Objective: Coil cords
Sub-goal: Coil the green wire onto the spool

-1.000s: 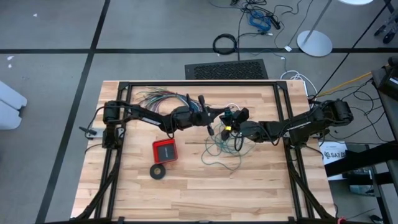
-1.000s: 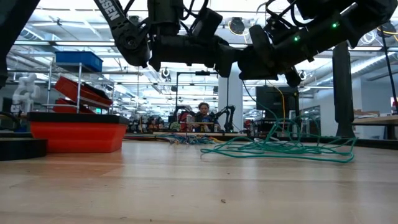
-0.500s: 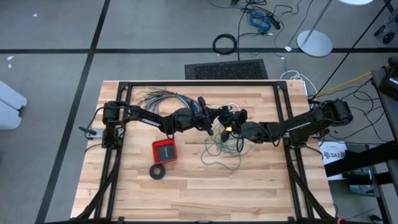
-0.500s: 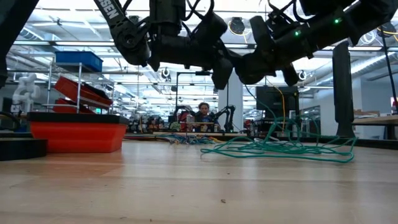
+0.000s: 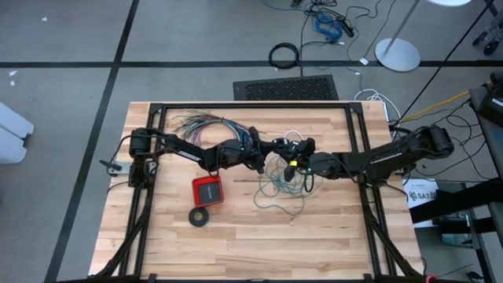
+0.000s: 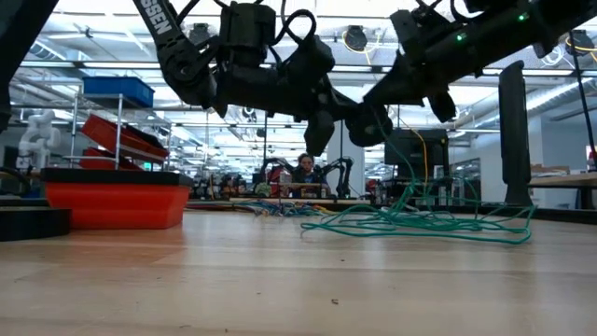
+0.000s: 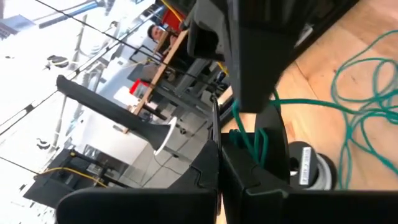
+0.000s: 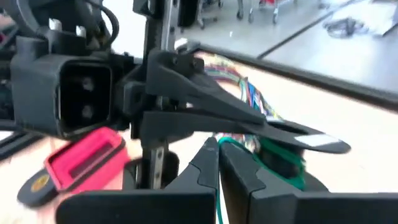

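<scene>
Both tools meet above the teal wire, mid-worktop

Left tool [image 5: 263, 152] and right tool [image 5: 292, 161] each pinch the teal wire [image 5: 281, 189], jaws closed; its tangle lies below; wind evenly, keeping strands taut.

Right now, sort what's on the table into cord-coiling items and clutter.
Job: teal-green wire, pinched by left gripper and right gripper; white cord.
Clutter: many-coloured wires, red box, black tape ring.

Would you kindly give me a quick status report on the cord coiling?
Both hands shut, meeting above mid-table: left hand, right hand, each pinching the teal wire. Most wire loose on the table. Nothing blocking.
</scene>
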Controlling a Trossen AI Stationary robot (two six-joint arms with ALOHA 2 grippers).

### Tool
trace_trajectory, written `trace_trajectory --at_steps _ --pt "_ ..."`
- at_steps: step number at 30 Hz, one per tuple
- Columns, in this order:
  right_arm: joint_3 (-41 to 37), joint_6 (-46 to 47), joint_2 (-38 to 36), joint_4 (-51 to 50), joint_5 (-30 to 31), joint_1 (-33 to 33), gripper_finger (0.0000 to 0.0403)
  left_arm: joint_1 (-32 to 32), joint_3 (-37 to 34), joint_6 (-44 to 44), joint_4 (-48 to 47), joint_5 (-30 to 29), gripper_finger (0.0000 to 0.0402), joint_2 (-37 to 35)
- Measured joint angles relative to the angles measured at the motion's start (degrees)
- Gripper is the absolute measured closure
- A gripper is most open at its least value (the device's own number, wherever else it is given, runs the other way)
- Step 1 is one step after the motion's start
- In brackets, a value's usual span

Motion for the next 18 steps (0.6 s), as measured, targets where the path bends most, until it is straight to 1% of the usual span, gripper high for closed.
trace_trajectory --at_steps 4,10,13,18 --pt "0.0 1.71 -3.58 -7.28 -1.37 -0.81 0.0402 -0.55 -0.16 -0.41 0.18 0.32 0.0402 0.0" --pt "0.02 1.83 -9.36 -17.2 -2.66 -0.87 0.0402 -0.6 -0.14 -5.09 1.51 2.7 0.0402 -0.16" --pt "0.02 1.93 -11.74 -22.03 -4.72 -1.35 0.0402 -0.33 -0.14 -8.62 1.35 4.7 0.0402 -0.36" --pt "0.02 -0.15 -13.96 -27.58 -4.21 -1.45 0.0402 0.8 -0.14 -16.58 0.75 9.3 0.0402 -1.59"
